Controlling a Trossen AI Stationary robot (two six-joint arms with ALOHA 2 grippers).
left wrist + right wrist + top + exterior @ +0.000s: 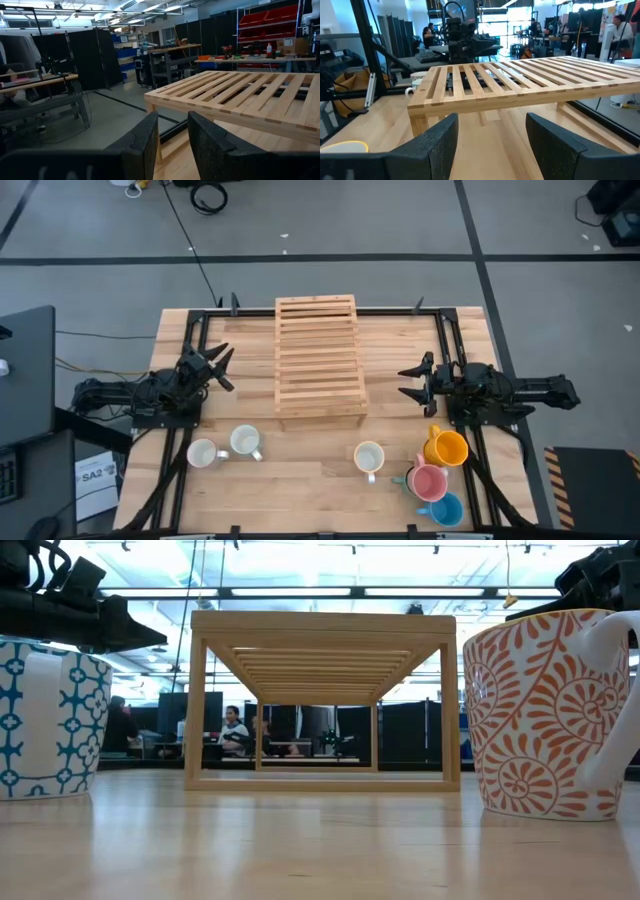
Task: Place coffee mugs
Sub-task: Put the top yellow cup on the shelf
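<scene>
Seven coffee mugs stand along the bench's point(300, 480) near edge in front of the slatted wooden rack point(318, 358): three white mugs point(245, 442), empty as far as can be seen, then an orange mug point(446, 448), a pink mug, a blue mug and a mostly hidden green mug clustered at the right. The left claw point(222, 367) hovers beside the rack's left side, fingers partly apart and holding nothing; the right claw point(413, 381) hovers at the rack's right side, partly open and empty. A white label on the floor left of the bench reads "SA2" point(93, 475).

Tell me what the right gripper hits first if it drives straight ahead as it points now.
Probably the slatted wooden rack: the open right gripper faces its near side edge, empty, with nothing between them, though height is hard to judge.
</scene>
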